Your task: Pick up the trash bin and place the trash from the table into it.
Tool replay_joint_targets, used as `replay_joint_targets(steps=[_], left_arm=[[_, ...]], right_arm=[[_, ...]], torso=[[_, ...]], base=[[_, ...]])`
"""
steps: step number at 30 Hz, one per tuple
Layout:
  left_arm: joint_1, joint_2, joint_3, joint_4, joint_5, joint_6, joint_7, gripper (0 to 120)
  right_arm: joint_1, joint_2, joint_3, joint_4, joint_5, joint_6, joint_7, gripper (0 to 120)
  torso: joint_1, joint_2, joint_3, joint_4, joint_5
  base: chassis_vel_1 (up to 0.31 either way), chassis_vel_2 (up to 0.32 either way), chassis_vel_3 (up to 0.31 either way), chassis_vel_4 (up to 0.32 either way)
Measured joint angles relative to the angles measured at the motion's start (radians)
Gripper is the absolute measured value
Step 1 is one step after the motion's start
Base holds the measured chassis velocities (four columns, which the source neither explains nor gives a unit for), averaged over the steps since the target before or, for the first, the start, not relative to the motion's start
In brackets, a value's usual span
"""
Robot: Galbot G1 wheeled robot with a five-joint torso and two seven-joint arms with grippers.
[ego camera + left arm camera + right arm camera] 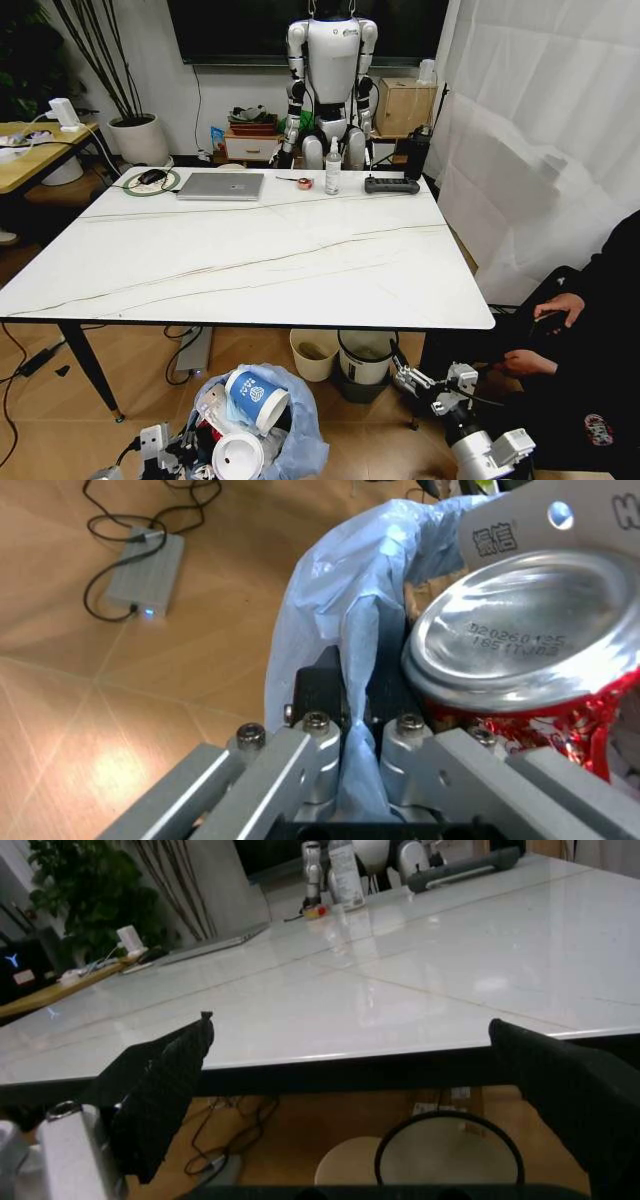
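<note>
1. Below the near edge of the large white marble-look table (250, 250), at the robot's lower left, sits the small trash bin (300, 440) lined with a crinkly light-blue plastic bag, held off the wooden floor.
2. Inside the bin lie a blue-and-white paper cup (252, 397) tilted on its side, a round white lid (237, 457), and, seen from the left wrist, a crushed red-and-silver drink can (520, 652).
3. The left gripper (358, 739) has its metal fingers (300, 757) pinched together on a fold of the bag's blue plastic at the bin's rim.
4. The right gripper (432, 385) hangs low at the robot's right, beneath the table edge; its black pads (165, 1080) stand wide apart, holding nothing.
5. Under the table stand a plain cream bin (314, 352) and a white bin with a black rim (366, 357).
</note>
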Motion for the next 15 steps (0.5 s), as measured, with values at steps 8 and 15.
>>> replay_joint_targets(steps=[8,15], left_arm=[[-0.009,0.004,-0.006,0.012,0.032,-0.034,-0.007,0],[-0.013,0.004,-0.01,0.026,0.037,-0.054,-0.006,0]], right_arm=[[0.002,-0.002,-0.002,0.0,0.0,0.0,0.0,100],[0.003,-0.003,-0.003,0.0,0.001,-0.001,0.0,100]], torso=[[0.0,0.0,0.0,0.0,0.0],[0.0,0.0,0.0,-0.0001,0.0]], base=[[0.0,0.0,0.0,0.0],[0.0,0.0,0.0,0.0]])
